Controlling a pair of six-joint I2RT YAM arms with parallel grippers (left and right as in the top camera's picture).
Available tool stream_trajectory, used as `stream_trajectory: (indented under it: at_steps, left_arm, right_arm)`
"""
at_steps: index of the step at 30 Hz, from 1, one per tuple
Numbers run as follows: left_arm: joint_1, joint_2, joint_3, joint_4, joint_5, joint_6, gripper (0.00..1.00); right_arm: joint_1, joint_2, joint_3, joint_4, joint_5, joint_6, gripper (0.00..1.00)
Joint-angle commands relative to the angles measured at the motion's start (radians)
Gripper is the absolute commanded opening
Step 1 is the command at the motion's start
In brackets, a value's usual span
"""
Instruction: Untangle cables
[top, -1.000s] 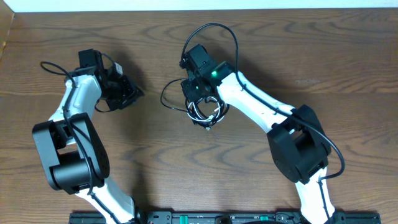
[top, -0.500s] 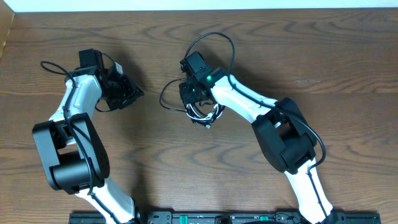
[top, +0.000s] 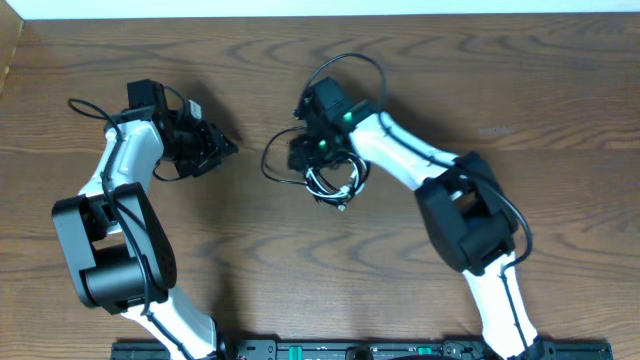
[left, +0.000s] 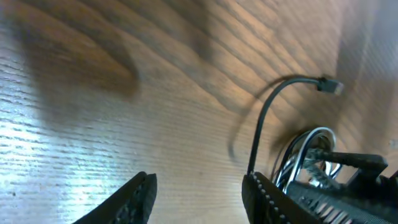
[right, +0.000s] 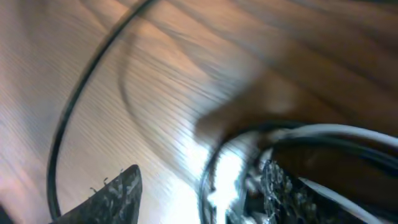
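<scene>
Far left, well apart from the tangle: left claw (top: 218, 148), released, fingers spread with only bare wood in the gap. Pointed right, toward the middle of the surface (top: 450, 80).

Middle of the surface, a little to the far side: the bundle (top: 330, 185), 2 cords wound together in small loops. Right on its far-left edge, tipped down onto it: right claw (top: 303, 158). Released as well, going by the wrist view, with fingers well apart, wood visible between them, and coils up against 1 finger only, not pinched. Blurred there, so no telling exactly what touches what.

Out of the bundle to the left, 1 wide loop of black cable (top: 264, 162), flat on the wood, between the 2 claws. From the left wrist view, a small plug (left: 328, 85) at the tip of a black arc, lying free just beside the coils. Packed tight inside those coils, under and beside the right claw: white cable (left: 305, 140). Not yet separated, black and white wound together.
</scene>
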Motion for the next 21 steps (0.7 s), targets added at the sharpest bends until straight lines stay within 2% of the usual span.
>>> stream_trajectory:
  at_steps: [1,4,8,14,21]
  left_arm:
    - [-0.027,-0.108,0.013,-0.01,-0.006,0.035,0.5]
    - [-0.092,-0.151,0.013,-0.019,-0.105,0.011,0.49]
    - [-0.209,-0.158,0.014,-0.022,-0.165,0.0,0.5]
    - [-0.39,-0.142,0.014,-0.019,-0.304,-0.005,0.51]
    - [-0.503,-0.099,0.012,0.045,-0.346,-0.063,0.57]
  right_arm:
    - [-0.074,-0.084,0.007,-0.087,0.003,-0.029,0.59]
    - [-0.109,-0.083,0.006,-0.189,-0.011,-0.096,0.61]
    - [-0.128,-0.099,0.007,-0.285,-0.106,-0.224,0.58]
    - [-0.139,-0.114,0.006,-0.446,0.16,-0.116,0.66]
    - [-0.138,-0.111,-0.053,-0.448,0.189,-0.064,0.68]
